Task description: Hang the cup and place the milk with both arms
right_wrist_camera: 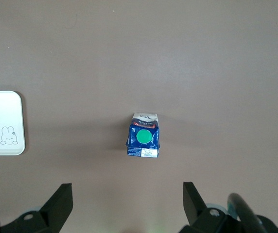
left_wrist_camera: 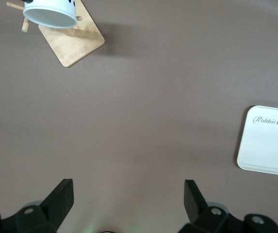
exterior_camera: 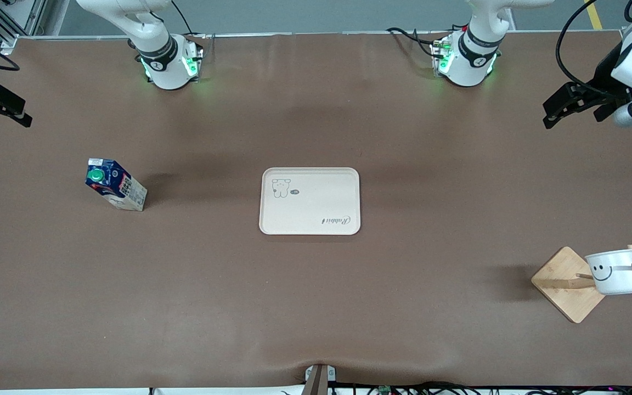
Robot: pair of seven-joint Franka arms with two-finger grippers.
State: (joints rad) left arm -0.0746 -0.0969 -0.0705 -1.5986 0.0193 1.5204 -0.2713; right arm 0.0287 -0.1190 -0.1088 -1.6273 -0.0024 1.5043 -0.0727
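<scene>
both end effectors are hanging open and empty above the counter (exterior_camera: 316, 307), each out at its own arm's end. left end effector (exterior_camera: 560, 109) is showing at the edge of the front view, and in its own wrist view (left_wrist_camera: 128, 194) the two black fingers are standing wide apart with nothing between them. right end effector (exterior_camera: 0, 107) is showing at the other edge, and its wrist view (right_wrist_camera: 127, 194) is likewise showing spread fingers over bare brown surface, looking down on the milk.

the cup (exterior_camera: 618, 271) is already hanging by its black handle on a peg of the wooden rack (exterior_camera: 565, 285), toward the left arm's end and nearer the front camera than the tray. so the hanging half is looking done, and the left arm is waiting.

the milk (exterior_camera: 116, 185) is standing on the counter toward the right arm's end, green cap up, well apart from the tray (exterior_camera: 310, 227) in the middle, which is carrying nothing. judging from this, the step in hand is the milk pickup, not yet begun. the next move is calling for the right end effector to be descending over the carton, closing across its sides below the gable, then carrying it to the tray and setting it upright.
</scene>
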